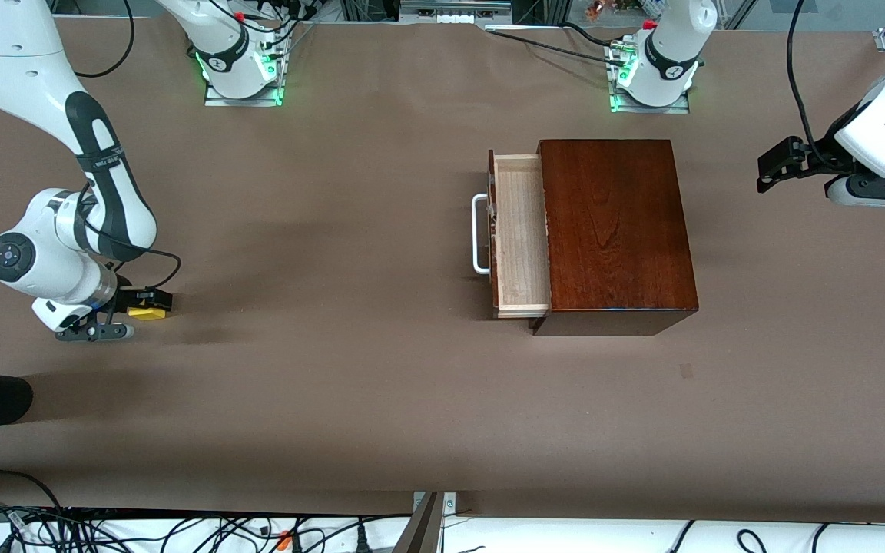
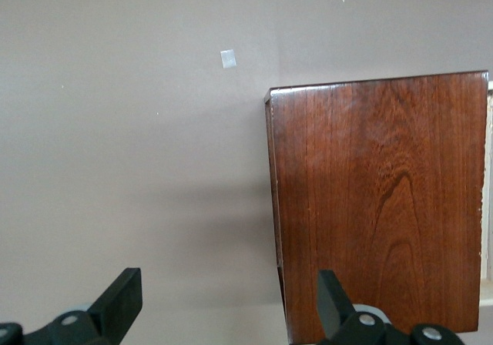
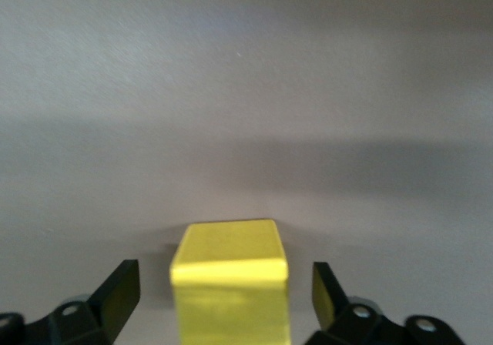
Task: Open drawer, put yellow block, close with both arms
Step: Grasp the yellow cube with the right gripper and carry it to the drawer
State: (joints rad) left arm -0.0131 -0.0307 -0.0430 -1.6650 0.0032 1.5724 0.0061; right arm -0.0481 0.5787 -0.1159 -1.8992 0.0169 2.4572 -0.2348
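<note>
Here the right gripper (image 3: 223, 287) straddles the yellow block (image 3: 229, 268), jaws spread; left gripper (image 2: 227, 299) waits, spread.

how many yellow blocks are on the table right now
1. The yellow block sits on the table at the right arm's end, between the open fingers of the right gripper. The drawer looks empty where visible; part stays hidden inside the box.

Even, bright overhead light; soft shadows spread on the table (image 1: 350, 430). The right wrist view is blurred up close; slight gloss on the wooden box (image 1: 615, 230).
</note>
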